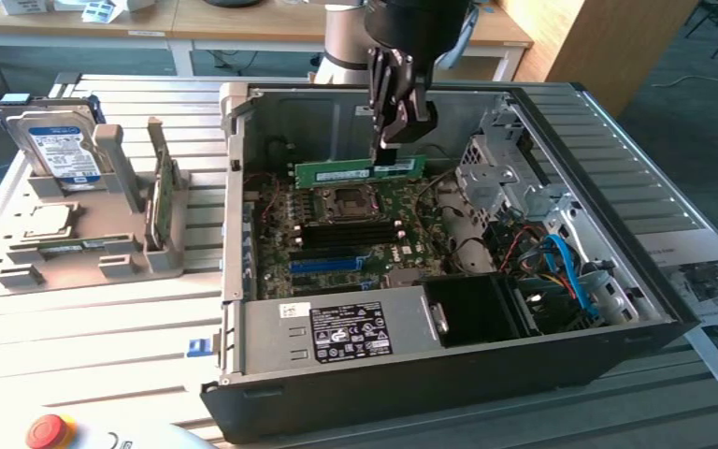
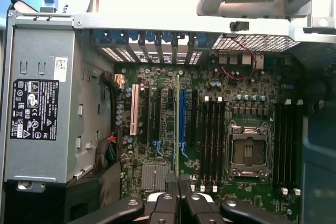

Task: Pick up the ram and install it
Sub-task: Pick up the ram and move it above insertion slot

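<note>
Ram (image 1: 340, 173), white-labelled, in pincer (image 1: 393, 161) above motherboard (image 1: 334, 234)

**Daylight washing the bench**

Pale light is bleaching the table (image 1: 97, 318); the case (image 1: 459, 379) front is lying in shadow, the ram (image 1: 334, 173) catching light. In the wrist view, white glare is blowing out beyond the case

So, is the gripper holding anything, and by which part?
Yes. The gripper is shut on the ram. It pinches the upper long edge, nearer the exterior view's right end. The ram hangs over the motherboard.
</note>
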`<state>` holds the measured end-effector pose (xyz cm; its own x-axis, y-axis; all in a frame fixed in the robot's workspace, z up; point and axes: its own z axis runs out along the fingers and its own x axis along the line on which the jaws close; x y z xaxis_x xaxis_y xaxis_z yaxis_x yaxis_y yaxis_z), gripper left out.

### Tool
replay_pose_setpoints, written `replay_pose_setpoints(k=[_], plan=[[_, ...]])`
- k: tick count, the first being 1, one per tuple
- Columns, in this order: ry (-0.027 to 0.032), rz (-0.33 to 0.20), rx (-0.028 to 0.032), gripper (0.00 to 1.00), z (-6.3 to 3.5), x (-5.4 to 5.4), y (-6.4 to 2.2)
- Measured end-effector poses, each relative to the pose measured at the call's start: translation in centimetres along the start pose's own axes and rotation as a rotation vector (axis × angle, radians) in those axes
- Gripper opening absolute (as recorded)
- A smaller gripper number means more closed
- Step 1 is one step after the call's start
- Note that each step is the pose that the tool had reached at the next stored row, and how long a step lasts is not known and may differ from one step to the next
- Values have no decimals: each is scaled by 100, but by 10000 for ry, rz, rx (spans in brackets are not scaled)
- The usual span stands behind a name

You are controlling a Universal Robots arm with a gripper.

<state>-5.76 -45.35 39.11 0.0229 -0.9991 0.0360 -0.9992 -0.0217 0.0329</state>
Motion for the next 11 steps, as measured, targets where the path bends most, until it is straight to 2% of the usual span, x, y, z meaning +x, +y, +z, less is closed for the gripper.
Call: replay_pose_setpoints(k=[11], plan=[[2,-1,-1,12,32,-30,-28]])
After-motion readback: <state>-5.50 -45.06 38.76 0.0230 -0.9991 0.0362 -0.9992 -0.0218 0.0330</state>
